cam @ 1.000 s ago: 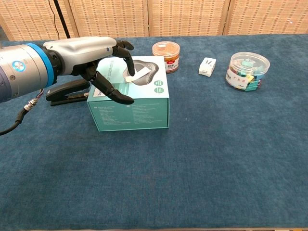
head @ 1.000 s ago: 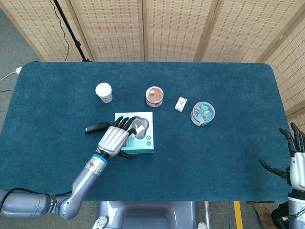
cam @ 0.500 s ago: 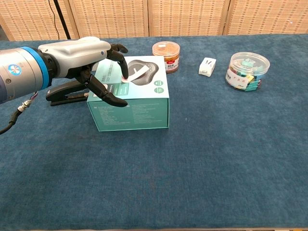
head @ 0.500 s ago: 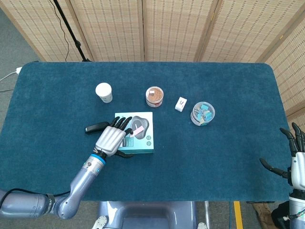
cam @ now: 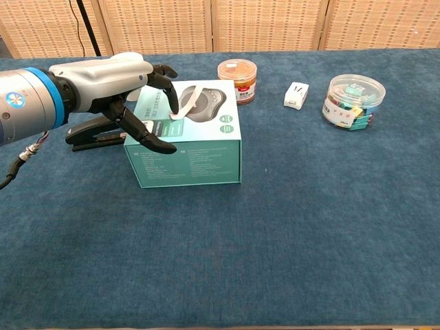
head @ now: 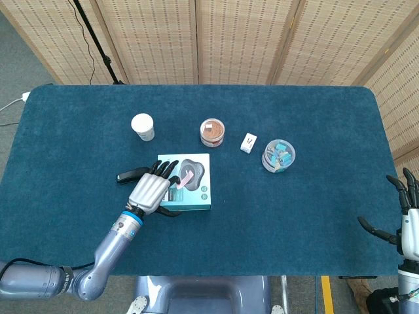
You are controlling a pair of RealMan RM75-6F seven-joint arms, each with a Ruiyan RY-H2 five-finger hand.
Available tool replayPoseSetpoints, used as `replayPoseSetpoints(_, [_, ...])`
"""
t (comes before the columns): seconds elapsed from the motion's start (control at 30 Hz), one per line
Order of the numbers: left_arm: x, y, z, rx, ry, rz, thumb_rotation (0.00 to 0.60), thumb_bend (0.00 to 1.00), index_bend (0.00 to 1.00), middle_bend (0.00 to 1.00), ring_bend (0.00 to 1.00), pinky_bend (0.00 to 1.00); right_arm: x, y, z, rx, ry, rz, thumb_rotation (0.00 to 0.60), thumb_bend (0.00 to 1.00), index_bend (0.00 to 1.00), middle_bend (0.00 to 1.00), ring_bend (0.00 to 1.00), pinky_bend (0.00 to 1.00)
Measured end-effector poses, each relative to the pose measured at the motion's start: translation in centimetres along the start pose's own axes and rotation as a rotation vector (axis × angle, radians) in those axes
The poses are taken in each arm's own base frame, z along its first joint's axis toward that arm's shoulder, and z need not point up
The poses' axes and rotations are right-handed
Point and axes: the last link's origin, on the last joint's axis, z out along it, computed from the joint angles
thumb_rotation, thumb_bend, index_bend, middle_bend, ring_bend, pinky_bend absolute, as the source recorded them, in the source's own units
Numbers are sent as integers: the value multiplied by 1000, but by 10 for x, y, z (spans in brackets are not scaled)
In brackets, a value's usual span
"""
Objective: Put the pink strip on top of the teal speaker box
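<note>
The teal speaker box (head: 195, 193) (cam: 185, 155) lies flat, left of the table's middle. The pink strip (head: 184, 177) (cam: 187, 102) rests on the box top, over the printed speaker picture, arching up from one end. My left hand (head: 150, 191) (cam: 110, 86) hovers over the box's left part, one fingertip touching the strip's near end and its thumb down beside the box's front left face. My right hand (head: 406, 219) shows only in the head view, off the table's right edge, fingers spread and empty.
A black stapler (head: 131, 175) (cam: 93, 133) lies just left of the box, under my left forearm. Further back stand a white cup (head: 143, 126), a brown-lidded jar (head: 213, 132) (cam: 236, 80), a small white box (head: 248, 142) (cam: 296, 95) and a clear tub of clips (head: 278, 156) (cam: 353, 102).
My left hand has drawn back to the left across the box top. The strip slid left with it and now stands more arched. The right hand has not moved.
</note>
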Motion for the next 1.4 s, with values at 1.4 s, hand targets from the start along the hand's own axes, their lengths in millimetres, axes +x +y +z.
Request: replayPoseSetpoints(1.4, [2,-3,-10,-24,-5,19,350,0,341,0,0,0,1,0,0,-13,4,10,600,0,151,0,0,0])
